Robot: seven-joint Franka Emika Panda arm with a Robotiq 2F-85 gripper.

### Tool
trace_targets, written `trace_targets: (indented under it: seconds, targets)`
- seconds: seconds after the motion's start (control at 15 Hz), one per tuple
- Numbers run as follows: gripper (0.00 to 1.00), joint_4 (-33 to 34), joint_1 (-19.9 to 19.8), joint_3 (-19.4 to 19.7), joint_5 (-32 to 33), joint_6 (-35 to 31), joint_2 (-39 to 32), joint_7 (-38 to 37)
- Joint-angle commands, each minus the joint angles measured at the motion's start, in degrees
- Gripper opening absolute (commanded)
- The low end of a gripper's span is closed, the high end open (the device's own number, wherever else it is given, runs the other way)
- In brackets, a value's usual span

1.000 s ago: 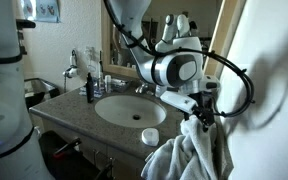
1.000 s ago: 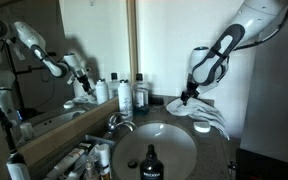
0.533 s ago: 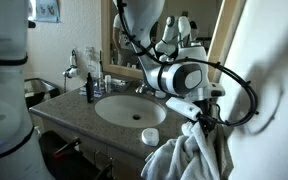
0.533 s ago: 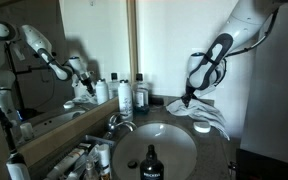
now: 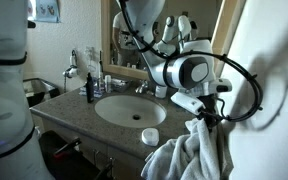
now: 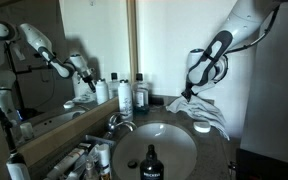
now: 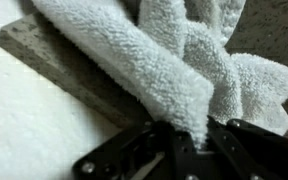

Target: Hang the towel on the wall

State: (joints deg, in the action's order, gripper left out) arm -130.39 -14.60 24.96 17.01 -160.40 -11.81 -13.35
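The towel (image 5: 189,152) is a pale rumpled terry cloth heaped on the counter corner beside the sink; a pinched peak of it rises up into my gripper (image 5: 202,118). In an exterior view the towel (image 6: 206,112) lies right of the basin under the gripper (image 6: 187,97). In the wrist view a fold of the towel (image 7: 174,70) runs down between the black fingers, and the gripper (image 7: 196,142) is shut on it. The wall (image 5: 269,70) is the plain off-white surface right beside the towel, also seen in the wrist view as the wall (image 7: 34,120).
A round sink basin (image 5: 130,110) sits in the stone counter (image 5: 69,108), with a small white soap dish (image 5: 150,136) at its front rim. Bottles (image 6: 126,96) and a faucet (image 6: 115,121) stand along the wood-framed mirror (image 6: 24,60). A dark bottle (image 6: 150,162) stands near the camera.
The jaws went from open above the towel to shut on a fold of it. The arm lowered slightly and moved a little sideways.
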Motion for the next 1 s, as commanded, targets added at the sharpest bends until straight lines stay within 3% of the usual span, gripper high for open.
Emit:
trace_targets:
  seconds: [0.0,0.2,0.47,0.73,0.93]
  targets:
    - [0.07,0.54,2.62,2.78,4.71,5.11,6.24,-6.75]
    - [0.07,0.80,3.28,2.21,13.76,8.09,13.83,-14.16]
    - [0.07,1.91,-0.25,-5.82,22.72,12.60,23.90,-20.68]
    - [0.07,5.44,-3.42,-14.40,26.92,17.29,30.94,-23.69]
    - [0.07,10.00,-5.61,-18.26,29.33,20.31,33.93,-25.96]
